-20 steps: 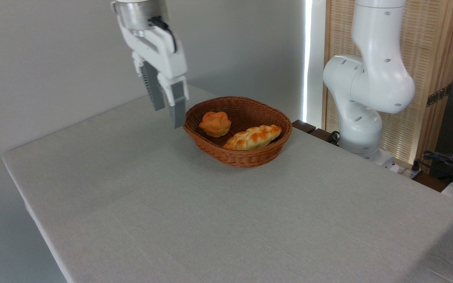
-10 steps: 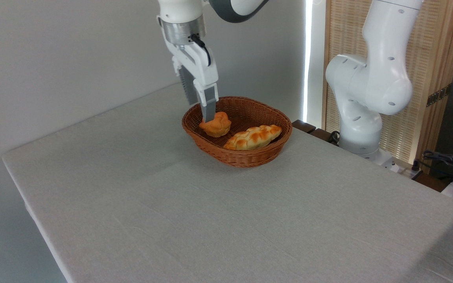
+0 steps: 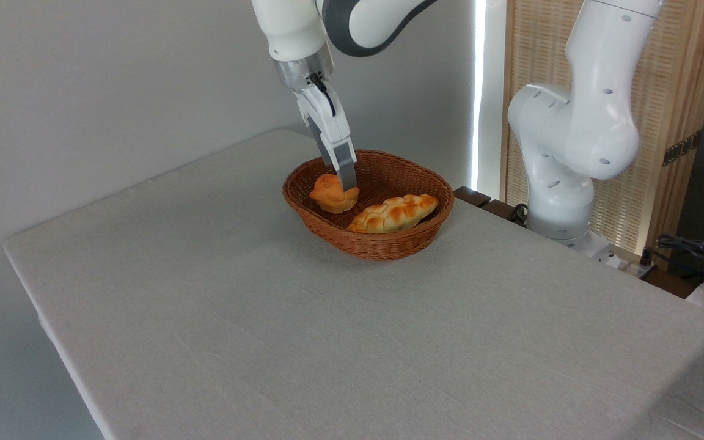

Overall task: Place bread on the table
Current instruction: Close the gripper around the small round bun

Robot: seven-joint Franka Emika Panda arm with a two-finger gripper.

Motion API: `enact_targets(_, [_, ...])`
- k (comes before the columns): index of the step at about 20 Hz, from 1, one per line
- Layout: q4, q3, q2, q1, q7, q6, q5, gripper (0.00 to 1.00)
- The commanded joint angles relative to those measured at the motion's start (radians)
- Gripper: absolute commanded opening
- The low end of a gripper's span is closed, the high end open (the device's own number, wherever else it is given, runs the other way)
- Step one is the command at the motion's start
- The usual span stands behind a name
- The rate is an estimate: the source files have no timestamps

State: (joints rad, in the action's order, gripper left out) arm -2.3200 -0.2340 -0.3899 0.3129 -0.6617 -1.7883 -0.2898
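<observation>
Plain grey wall (image 3: 113, 79); bright light strip (image 3: 480, 91); woven wooden screen (image 3: 676, 91) right.

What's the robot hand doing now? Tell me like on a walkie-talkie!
Gripper down inside the basket, at the bun; grip unclear. Bun not lifted, not on the table. Braided loaf beside it, clear of the fingers.

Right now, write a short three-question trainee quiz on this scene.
1. True or false: the bun lies on the table.
2. How many breads are in the basket? A) one B) two C) three
3. Fill in: the gripper is down at the ___.

Key
1. False; it sits in the basket.
2. B: the bun and the loaf.
3. bun; one finger hides its right side, and whether it grips cannot be told.
</observation>
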Motion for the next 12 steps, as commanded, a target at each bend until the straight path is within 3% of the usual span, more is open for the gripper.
enact_targets(1, [-0.009,0.005,0.011,0.005,-0.003,-0.042,-0.041,1.00])
enact_targets(4, [-0.035,0.005,0.025,0.028,0.001,-0.109,-0.074,1.00])
enact_targets(12, [-0.059,-0.011,0.052,0.049,0.010,-0.169,-0.075,1.00])
